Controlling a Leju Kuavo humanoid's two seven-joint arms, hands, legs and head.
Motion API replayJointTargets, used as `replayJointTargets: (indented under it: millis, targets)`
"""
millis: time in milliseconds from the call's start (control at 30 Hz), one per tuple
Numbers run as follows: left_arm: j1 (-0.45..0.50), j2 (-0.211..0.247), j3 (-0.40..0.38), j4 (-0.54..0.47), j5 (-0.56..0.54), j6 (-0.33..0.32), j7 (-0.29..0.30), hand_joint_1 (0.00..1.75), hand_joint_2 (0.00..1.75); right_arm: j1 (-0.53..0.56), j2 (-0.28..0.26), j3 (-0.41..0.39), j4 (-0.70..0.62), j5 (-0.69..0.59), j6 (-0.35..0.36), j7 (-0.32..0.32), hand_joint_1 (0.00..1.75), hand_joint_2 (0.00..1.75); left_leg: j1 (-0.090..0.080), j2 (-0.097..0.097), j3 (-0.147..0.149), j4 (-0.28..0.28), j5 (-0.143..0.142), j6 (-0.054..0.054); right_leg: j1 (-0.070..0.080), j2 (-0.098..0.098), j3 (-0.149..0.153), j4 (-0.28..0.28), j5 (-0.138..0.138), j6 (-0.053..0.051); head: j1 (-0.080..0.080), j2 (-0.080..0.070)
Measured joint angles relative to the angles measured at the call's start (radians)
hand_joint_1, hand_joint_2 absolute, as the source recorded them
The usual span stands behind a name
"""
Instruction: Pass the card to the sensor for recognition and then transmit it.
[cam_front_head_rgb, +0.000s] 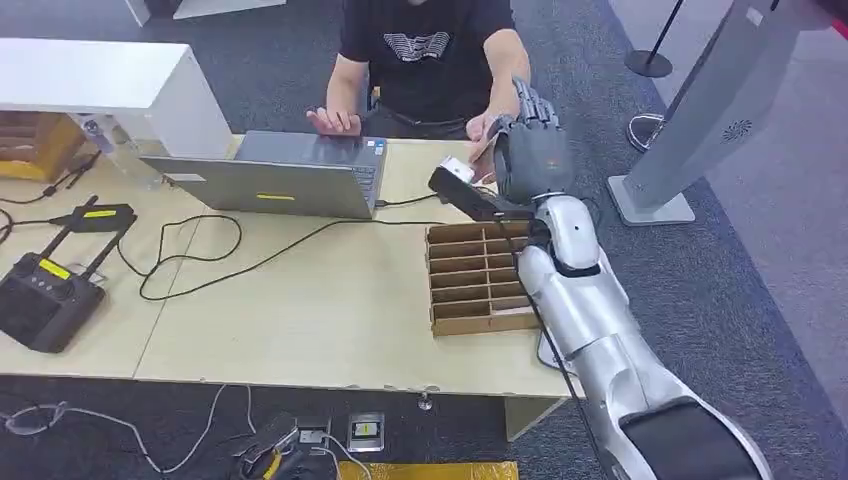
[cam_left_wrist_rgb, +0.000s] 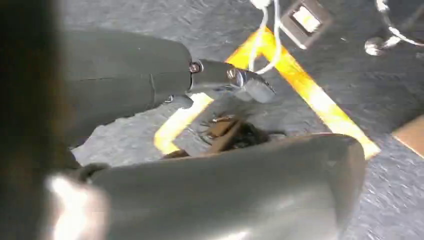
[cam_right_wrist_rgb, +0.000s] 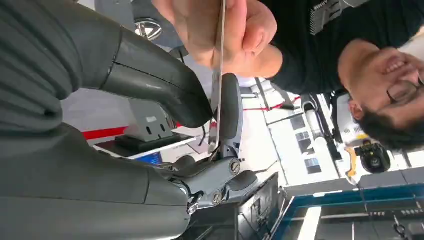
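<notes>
A: Where is the card (cam_right_wrist_rgb: 218, 75)?
B: The right hand (cam_front_head_rgb: 528, 140) has it, up past the far edge of the table (cam_front_head_rgb: 330, 310). Thumb and a finger pinch it tight.
A: Who else has it?
B: A person's hand (cam_right_wrist_rgb: 220, 30) grips the other end.
A: And the left hand (cam_left_wrist_rgb: 200, 165)?
B: It hangs over the floor. Its fingers are open and empty.

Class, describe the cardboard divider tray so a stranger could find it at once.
Start at the wooden table and go to its right end, beside the robot's silver right arm. The brown tray lies flat there, the only thing split into rows of narrow slots.
</notes>
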Motion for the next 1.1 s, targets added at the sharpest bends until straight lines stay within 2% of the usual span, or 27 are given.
replayJointTargets:
  millis: [167,200,233,300,333,433,533,667,767,800,900,967,1067,1100]
  targets:
    - [-0.011,-0.042,-0.004,0.140,-0.002,-0.015,-0.026,0.00,0.00,0.003,-0.005,0.006,0.034,0.002,-0.003,-0.001,1.75,1.75,0.000,0.000,0.000,0.000,0.000,0.000,0.000,0.000,0.000,0.000,0.000,0.000,0.000,0.000]
    - [-0.014,-0.050,-0.004,0.164,-0.002,-0.015,-0.027,0.00,0.00,0.003,-0.005,0.007,0.039,0.002,-0.003,-0.001,1.47,1.75,0.000,0.000,0.000,0.000,0.000,0.000,0.000,0.000,0.000,0.000,0.000,0.000,0.000,0.000]
    - [-0.016,-0.057,-0.004,0.181,-0.002,-0.015,-0.027,0.00,0.00,0.003,-0.005,0.007,0.044,0.002,-0.003,-0.001,0.00,1.75,0.000,0.000,-0.001,0.000,0.000,0.000,0.000,0.000,0.000,0.000,0.000,0.000,0.000,0.000]
    - [-0.020,-0.071,-0.005,0.218,-0.001,-0.012,-0.025,0.00,0.00,0.003,-0.005,0.007,0.055,0.002,0.001,-0.001,0.00,1.75,0.000,0.000,-0.001,0.000,0.000,0.000,0.000,0.000,0.000,0.000,0.000,0.000,0.000,0.000]
    - [-0.021,-0.073,-0.005,0.227,0.000,-0.003,-0.010,0.00,0.00,0.003,-0.005,0.007,0.058,0.001,0.009,0.000,0.00,0.00,0.000,0.000,-0.001,0.000,0.000,0.000,0.000,0.000,0.000,0.000,0.000,0.000,0.000,0.000]
    - [-0.020,-0.073,-0.006,0.203,-0.006,0.068,0.110,0.00,0.00,0.002,-0.005,0.008,0.067,-0.021,0.023,-0.004,0.00,0.00,0.000,0.000,-0.001,0.000,0.000,0.000,0.000,0.000,0.000,0.000,0.000,0.000,0.000,0.000]
    - [-0.017,-0.060,-0.008,0.154,0.009,0.109,0.163,0.00,0.00,0.001,-0.005,0.010,0.075,-0.010,0.034,0.010,0.00,0.00,0.000,0.000,-0.001,0.000,0.000,0.000,0.000,0.000,0.000,0.000,0.000,0.000,0.000,0.000]
    - [-0.016,-0.057,-0.010,0.124,0.001,0.107,0.147,0.00,0.00,0.000,-0.006,0.022,0.088,0.006,0.014,0.025,0.00,0.00,0.000,0.000,0.000,0.000,0.000,0.000,0.000,0.000,0.000,0.000,0.000,0.000,0.000,0.000]
    - [-0.019,-0.070,-0.012,0.162,0.020,0.080,0.081,0.00,0.00,-0.002,-0.009,0.030,0.092,0.049,0.023,0.049,0.00,0.00,0.000,0.000,0.000,0.000,0.000,0.000,0.000,0.000,0.000,0.000,0.000,0.000,0.000,0.000]
    - [-0.021,-0.076,-0.013,0.181,0.029,0.088,0.079,0.00,0.00,-0.006,-0.011,0.031,0.090,0.064,0.039,0.054,0.00,0.00,0.000,0.000,0.000,0.000,0.000,0.000,0.000,0.000,0.000,0.000,0.000,0.000,0.000,0.000]
    - [-0.017,-0.085,-0.012,0.187,0.050,0.128,0.101,0.00,0.00,-0.034,-0.032,0.033,0.076,0.103,0.088,0.060,0.00,0.00,0.000,0.001,0.000,0.001,0.000,0.000,0.000,0.001,-0.001,0.000,0.000,0.000,0.000,0.000]
    - [-0.013,-0.089,-0.008,0.189,0.070,0.151,0.124,0.00,0.00,-0.057,-0.065,0.028,0.055,0.104,0.133,0.052,0.00,0.00,0.000,0.001,0.000,0.001,0.000,0.000,0.000,0.000,-0.001,-0.001,0.000,0.000,0.000,0.000]
    - [0.001,-0.093,0.006,0.176,0.072,0.192,0.188,0.00,0.00,-0.091,-0.130,-0.002,0.032,0.024,0.167,-0.002,0.00,0.00,-0.001,0.000,0.000,0.001,0.000,0.000,-0.001,0.000,-0.001,-0.002,0.001,0.001,0.000,0.000]
    - [0.006,-0.093,0.010,0.166,0.069,0.182,0.190,0.00,0.00,-0.103,-0.162,-0.025,0.030,-0.034,0.164,-0.019,0.00,0.00,-0.001,0.000,0.001,0.002,0.000,0.000,-0.001,-0.001,-0.001,-0.002,0.001,0.001,-0.001,0.000]
